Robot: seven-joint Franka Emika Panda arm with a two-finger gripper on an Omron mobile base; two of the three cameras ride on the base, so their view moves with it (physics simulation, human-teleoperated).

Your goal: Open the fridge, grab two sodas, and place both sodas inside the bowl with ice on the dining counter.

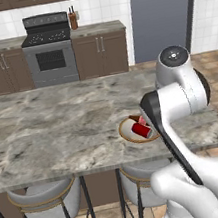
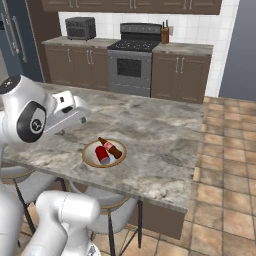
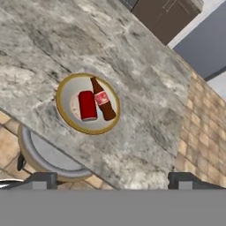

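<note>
The hand hangs open and empty above the surface, where the bowl near its edge holds one red soda on its side beside a dark bottle. A can like this is probably light, rigid and smooth, so pinching across its mid-body looks safest.

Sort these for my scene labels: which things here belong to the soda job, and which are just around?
Job: red soda can, bowl, dining counter, fridge, open gripper.
Just around: brown bottle in the bowl, stove, toaster oven, stools.
</note>
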